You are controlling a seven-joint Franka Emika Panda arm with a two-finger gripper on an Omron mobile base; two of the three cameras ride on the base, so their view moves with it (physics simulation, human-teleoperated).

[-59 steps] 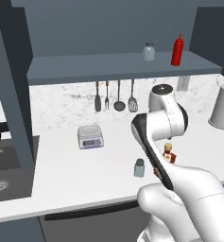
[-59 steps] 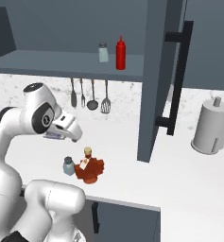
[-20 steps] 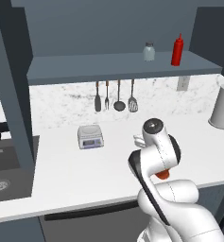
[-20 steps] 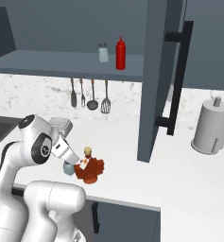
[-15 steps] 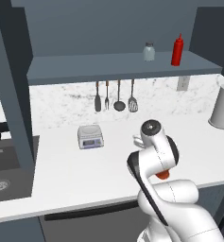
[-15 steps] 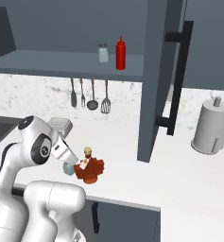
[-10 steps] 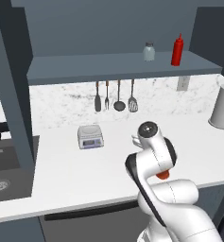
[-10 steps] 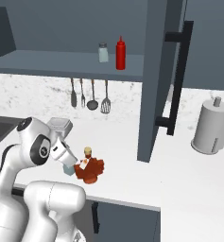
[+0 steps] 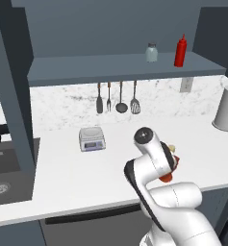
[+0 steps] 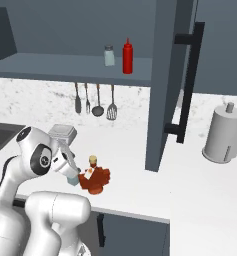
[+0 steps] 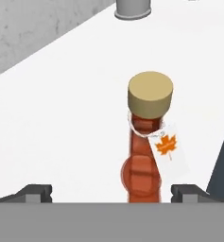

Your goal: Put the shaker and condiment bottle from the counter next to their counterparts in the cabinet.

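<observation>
The condiment bottle (image 11: 144, 160), dark red-brown with a tan cork and a white leaf tag, stands upright on the counter (image 9: 62, 168). In the hand view it sits between the two wide-apart fingertips (image 11: 35, 191) of my open gripper (image 11: 112, 191). From the right base view, the gripper (image 10: 74, 174) is low at the bottle's (image 10: 94, 181) left side. A pale bit by the hand may be the counter shaker (image 10: 70, 179), mostly hidden. On the cabinet shelf (image 9: 110, 67) stand the other shaker (image 9: 151, 52) and the red squeeze bottle (image 9: 181, 50).
A kitchen scale (image 9: 92, 139) sits at the back of the counter under hanging utensils (image 9: 118, 96). A paper towel roll (image 10: 223, 134) stands far right. The open cabinet door (image 10: 170, 75) with a black handle hangs right of the bottle. A sink (image 9: 0, 168) lies left.
The arm has folded down from high above the counter, and the hand has sunk to the level of the condiment bottle, shifting slightly left in the last second.
</observation>
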